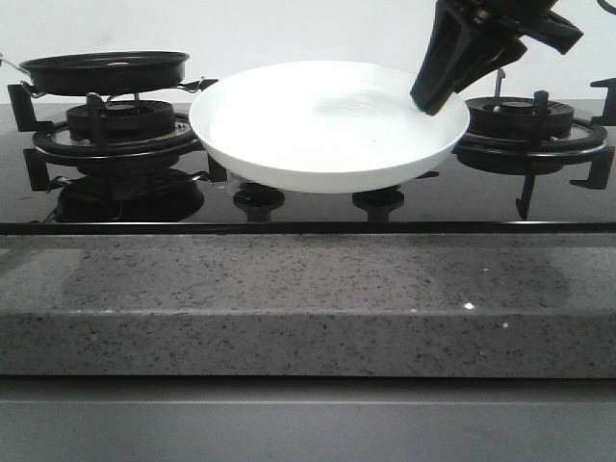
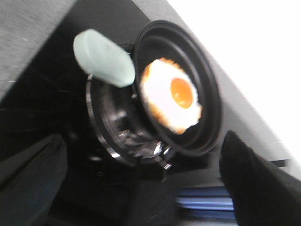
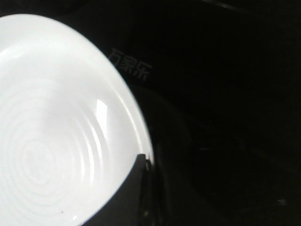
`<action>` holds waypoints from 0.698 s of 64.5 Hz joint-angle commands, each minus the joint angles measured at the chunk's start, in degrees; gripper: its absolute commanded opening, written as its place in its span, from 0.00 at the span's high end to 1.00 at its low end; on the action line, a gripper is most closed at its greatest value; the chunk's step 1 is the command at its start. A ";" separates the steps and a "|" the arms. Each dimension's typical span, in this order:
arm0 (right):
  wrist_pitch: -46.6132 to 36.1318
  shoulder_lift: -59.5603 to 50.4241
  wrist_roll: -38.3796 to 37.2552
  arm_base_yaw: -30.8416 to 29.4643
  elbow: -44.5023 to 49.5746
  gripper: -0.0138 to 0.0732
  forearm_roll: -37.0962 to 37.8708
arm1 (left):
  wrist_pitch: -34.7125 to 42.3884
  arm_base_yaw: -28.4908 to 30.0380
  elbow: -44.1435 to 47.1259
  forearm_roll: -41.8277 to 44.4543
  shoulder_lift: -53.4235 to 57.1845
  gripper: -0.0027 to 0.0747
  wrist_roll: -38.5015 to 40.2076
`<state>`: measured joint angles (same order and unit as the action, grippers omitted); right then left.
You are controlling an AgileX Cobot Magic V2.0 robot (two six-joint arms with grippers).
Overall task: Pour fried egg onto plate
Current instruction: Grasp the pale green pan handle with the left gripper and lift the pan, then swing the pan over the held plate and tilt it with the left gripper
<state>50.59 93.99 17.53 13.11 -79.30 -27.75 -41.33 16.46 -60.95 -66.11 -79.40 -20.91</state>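
Egg first: the fried egg [image 2: 170, 95] lies yolk-up in the black frying pan [image 2: 181, 87], which sits on the stove's left burner [image 1: 115, 130], well to the left of the plate [image 1: 327, 120]. The plate is empty, raised off the black glass cooktop [image 1: 308, 204] and tilted a little, its right rim pinched by the right gripper [image 1: 430, 96], whose fingers are closed on that edge. The left gripper [image 2: 141, 188] hovers over the pan with its dark fingers [image 2: 256, 183] spread wide and nothing between them; the left wrist view is blurred, so the pale green rounded piece [image 2: 104, 57] beside the pan is probably the pan's handle, though I cannot be sure. The egg looks light, floppy and likely slick against the pan, so it should slide rather than need lifting; the sensible hold is the handle, not the egg, tipping the pan gently over the plate's middle.
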 commanded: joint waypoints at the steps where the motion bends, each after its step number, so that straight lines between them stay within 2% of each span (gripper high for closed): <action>1: -1.83 -2.76 0.53 0.00 -1.47 0.91 -2.25 | -4.93 2.94 -3.72 -11.77 -2.48 0.13 -5.56; 7: -1.83 -2.76 0.53 0.00 -1.47 0.91 -2.25 | -8.02 3.76 -6.13 -12.72 -6.50 0.13 -5.68; 33: -1.83 -2.76 0.53 0.00 -1.47 0.91 -2.25 | -12.25 3.53 -19.43 -12.85 -21.58 0.13 -5.68; 45: -1.83 -2.76 0.53 0.00 -1.47 0.91 -2.25 | -17.44 2.77 -23.24 -13.06 -25.60 0.13 -5.68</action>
<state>50.59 93.99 17.53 13.11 -79.30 -27.84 -55.00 19.98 -81.17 -75.47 -106.68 -26.30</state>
